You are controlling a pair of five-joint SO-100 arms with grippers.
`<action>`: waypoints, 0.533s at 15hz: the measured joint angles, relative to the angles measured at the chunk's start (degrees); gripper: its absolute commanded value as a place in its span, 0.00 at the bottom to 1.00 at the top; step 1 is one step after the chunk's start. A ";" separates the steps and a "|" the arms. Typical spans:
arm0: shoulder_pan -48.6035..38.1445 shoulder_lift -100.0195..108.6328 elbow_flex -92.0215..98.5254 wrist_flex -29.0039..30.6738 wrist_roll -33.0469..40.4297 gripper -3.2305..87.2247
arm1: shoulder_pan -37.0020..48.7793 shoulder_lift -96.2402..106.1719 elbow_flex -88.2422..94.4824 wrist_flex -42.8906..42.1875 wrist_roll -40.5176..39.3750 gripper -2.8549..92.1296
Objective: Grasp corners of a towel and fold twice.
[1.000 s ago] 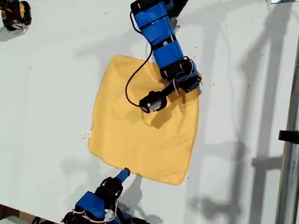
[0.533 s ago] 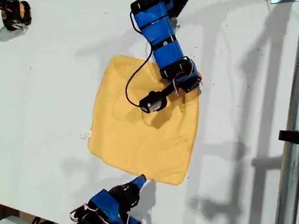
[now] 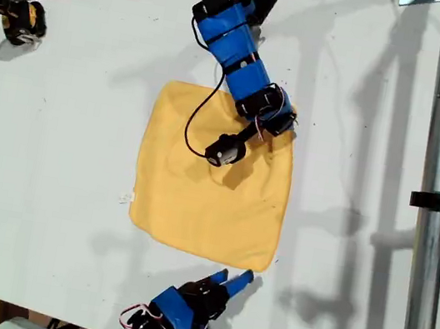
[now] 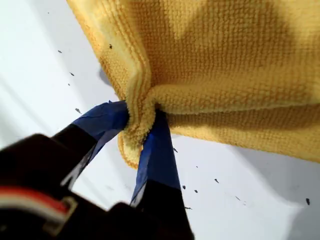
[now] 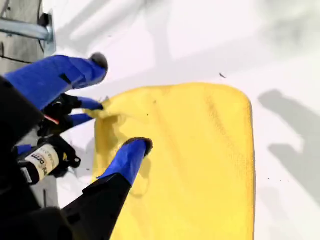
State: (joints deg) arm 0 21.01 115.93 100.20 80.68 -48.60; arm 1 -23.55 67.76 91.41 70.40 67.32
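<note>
1. My first gripper pinches a bunched corner of the towel, which lies flat on the table. That small bite may slip when lifted.
2. My second gripper is spread beside the towel's lower-right corner in the exterior view. It seems not yet around it and could close on nothing.

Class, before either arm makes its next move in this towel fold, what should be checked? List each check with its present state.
1. My first gripper has a corner of the towel: ok, the cloth is bunched between its shut jaws.
2. My second gripper has a corner: not ok. Its jaws are open beside the towel's lower right corner in the exterior view and are not closed on it.
3. The towel lies spread and unfolded: ok, with only puckering at the pinched corner.
4. The black cable hanging over the towel will stay clear of the fold: cannot tell.
</note>
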 measured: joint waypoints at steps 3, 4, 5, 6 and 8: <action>-1.41 0.18 3.08 -0.62 -0.62 0.31 | 0.00 0.00 -0.09 0.00 0.00 0.03; -1.93 0.18 4.83 -1.93 -0.70 0.30 | 0.00 0.00 -0.09 0.00 0.00 0.03; -2.37 -0.26 7.12 -3.69 -0.53 0.30 | 0.00 0.00 -0.09 0.00 0.00 0.03; -2.55 -0.88 9.76 -5.89 -0.70 0.29 | 0.00 0.00 -0.26 0.09 0.00 0.03; -2.46 -2.02 16.44 -13.01 -1.93 0.28 | 0.00 -0.09 -0.53 0.26 -0.26 0.03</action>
State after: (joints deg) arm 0 18.54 113.91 116.63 67.68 -50.54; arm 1 -23.55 67.68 90.88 70.66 67.06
